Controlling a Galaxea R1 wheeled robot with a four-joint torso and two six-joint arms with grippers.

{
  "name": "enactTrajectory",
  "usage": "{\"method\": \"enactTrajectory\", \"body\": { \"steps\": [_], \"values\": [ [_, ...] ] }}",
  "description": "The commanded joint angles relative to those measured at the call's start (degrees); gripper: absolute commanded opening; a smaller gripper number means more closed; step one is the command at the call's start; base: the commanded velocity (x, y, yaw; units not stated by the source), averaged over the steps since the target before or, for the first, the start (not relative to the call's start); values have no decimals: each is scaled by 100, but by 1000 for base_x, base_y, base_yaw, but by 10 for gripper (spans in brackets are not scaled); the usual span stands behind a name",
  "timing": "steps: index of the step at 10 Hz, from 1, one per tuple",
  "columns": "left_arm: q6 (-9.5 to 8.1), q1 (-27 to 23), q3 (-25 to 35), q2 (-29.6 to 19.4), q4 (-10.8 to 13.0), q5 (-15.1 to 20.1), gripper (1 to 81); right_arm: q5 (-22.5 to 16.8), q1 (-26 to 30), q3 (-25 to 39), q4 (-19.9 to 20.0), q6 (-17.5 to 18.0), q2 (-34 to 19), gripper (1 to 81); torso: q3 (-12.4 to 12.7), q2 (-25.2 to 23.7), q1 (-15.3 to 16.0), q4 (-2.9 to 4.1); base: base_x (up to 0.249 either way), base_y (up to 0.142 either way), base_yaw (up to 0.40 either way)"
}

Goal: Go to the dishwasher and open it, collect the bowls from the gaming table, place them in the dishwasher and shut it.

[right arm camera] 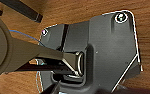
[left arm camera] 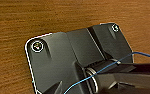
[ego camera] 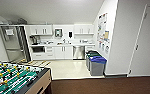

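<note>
Nearest the head camera, at lower left, stands a table-football table (ego camera: 14,78) with a green field, rods carrying yellow and dark figures, and a pale wooden side panel. Beneath and beside it runs a dark brown carpet (ego camera: 103,86), which gives way to a pale glossy floor (ego camera: 66,68) in the kitchenette beyond.

Largest item observed: the white wall (ego camera: 127,37) at right, with a closed white door (ego camera: 147,42) set in it. On the angled side wall hang several posters (ego camera: 103,32).

Along the far wall runs a white kitchen unit: upper cabinets (ego camera: 42,30), a worktop (ego camera: 61,45) and lower cabinet doors (ego camera: 63,52). The dishwasher (ego camera: 78,52), steel-fronted and closed, sits under the worktop at the unit's right end, just left of the waste bins. A dark built-in appliance (ego camera: 38,49) sits under the worktop at the left end, with a coffee machine (ego camera: 34,40) above it. At far left is a stainless-steel fridge (ego camera: 14,45).

Two waste bins stand against the side wall: a grey bin with a blue lid (ego camera: 97,65) in front, and one with a green lid (ego camera: 92,56) behind it.

Both wrist views show robot hardware above wood-grain brown flooring (left arm camera: 28,20), with a thin blue cable (left arm camera: 96,75) crossing. Whether the jaws of either gripper are apart or together cannot be told.
</note>
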Motion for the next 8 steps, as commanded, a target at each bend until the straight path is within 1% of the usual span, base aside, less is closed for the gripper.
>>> {"method": "enactTrajectory", "body": {
  "steps": [1,8],
  "values": [
    [-4,-368,44,-109,49,241,811,-205,288,61,-77,-17,-123,811,0,0,0,0,277,0,0],
    [-4,-367,44,-109,58,241,811,-197,306,52,-77,-17,-97,811,0,0,0,0,277,0,0]
  ]
}}
